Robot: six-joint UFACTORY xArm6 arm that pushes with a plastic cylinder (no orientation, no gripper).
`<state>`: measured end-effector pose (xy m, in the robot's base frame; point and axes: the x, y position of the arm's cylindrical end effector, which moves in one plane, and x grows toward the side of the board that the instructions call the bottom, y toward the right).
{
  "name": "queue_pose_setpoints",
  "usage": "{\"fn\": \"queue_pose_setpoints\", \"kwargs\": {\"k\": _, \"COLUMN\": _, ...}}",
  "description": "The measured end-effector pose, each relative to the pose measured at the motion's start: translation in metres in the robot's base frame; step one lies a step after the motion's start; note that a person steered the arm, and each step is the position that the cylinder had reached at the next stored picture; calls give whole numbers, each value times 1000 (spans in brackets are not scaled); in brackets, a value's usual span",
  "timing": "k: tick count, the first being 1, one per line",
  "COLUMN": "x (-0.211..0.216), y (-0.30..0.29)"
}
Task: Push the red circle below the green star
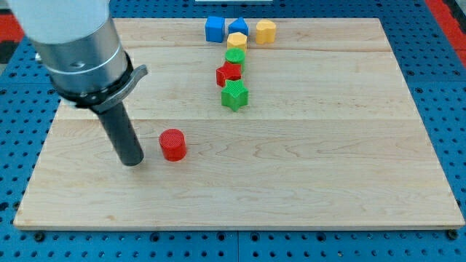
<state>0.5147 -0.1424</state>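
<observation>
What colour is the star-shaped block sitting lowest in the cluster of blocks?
Green. The green star block shows clearly in the camera view, just below a red block.

- Bright, even overhead light across the desk [306, 182]; wood grain reads clean, no dim corners.
- Shadows soft and short: small dark patch on the desk at my tip [132, 163], faint one hugging the red circle [173, 145].
- Mild sheen on the grey arm housing [69, 36] above my tip, top slightly blown out and soft.
- Blocks near the desk's top edge sharp, colours saturated.
- Desk edges look straight, with no obvious bending.
- No motion blur.
</observation>
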Motion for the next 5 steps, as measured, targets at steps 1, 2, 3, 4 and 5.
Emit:
{"fn": "queue_pose_setpoints", "kwargs": {"k": 1, "x": -5, "y": 38}}
{"fn": "queue_pose_setpoints", "kwargs": {"k": 2, "x": -13, "y": 86}}
{"fn": "queue_pose_setpoints", "kwargs": {"k": 3, "x": -26, "y": 120}}
{"fn": "queue_pose_setpoints", "kwargs": {"k": 4, "x": -40, "y": 141}}
{"fn": "queue_pose_setpoints", "kwargs": {"k": 5, "x": -46, "y": 157}}
